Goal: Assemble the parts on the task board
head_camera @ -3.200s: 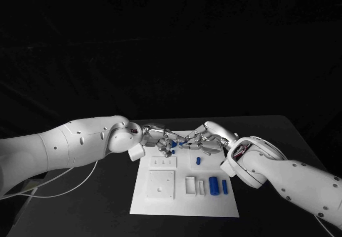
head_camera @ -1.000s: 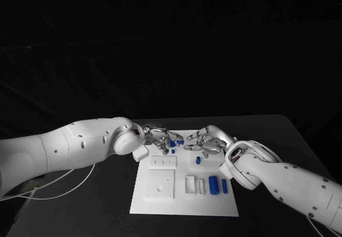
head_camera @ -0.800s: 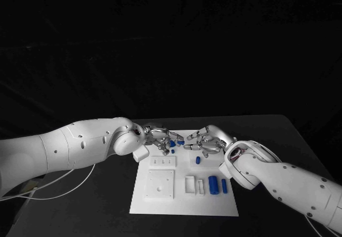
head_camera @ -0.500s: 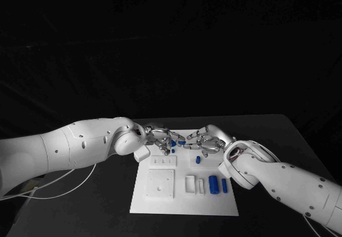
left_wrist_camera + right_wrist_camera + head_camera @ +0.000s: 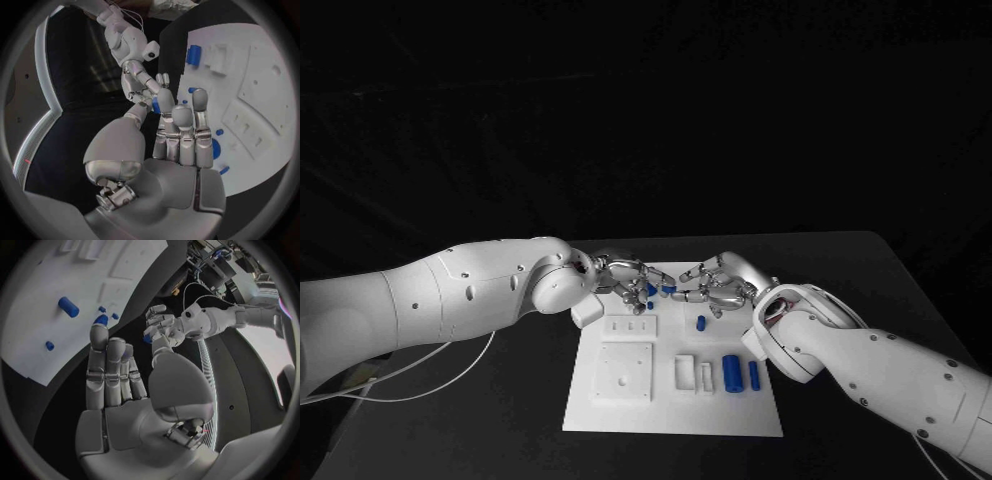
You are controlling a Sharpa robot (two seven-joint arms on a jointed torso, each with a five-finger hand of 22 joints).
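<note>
The left hand (image 5: 626,277) hovers over the far edge of the task board (image 5: 733,425), at about 11 o'clock from the board's middle. It pinches a small blue part (image 5: 156,105) between thumb and a fingertip, with its other fingers (image 5: 181,125) extended. The right wrist view shows the same blue piece at its fingertips (image 5: 147,338). The part is held off the plate, presumably so it can be turned or mated before going into its seat.

Just to its right, at about 1 o'clock from the board's middle, the right hand (image 5: 710,288) faces the left, fingertips close to it. Blue shows at its fingertips in the head view, but whether it grips the piece, only touches it, or holds nothing, I cannot tell. The 2 hands meet above the board, most likely to pass or join that part between them.

The other parts are still loose or seated on the board: an upright blue peg (image 5: 700,324) near the right hand, and 2 larger blue cylinders (image 5: 733,377) lying side by side at about 3 o'clock. White raised blocks (image 5: 626,375) sit at 9 o'clock. The board lies on the black desk (image 5: 488,420). Judging by the loose pieces, assembly is well short of done.
</note>
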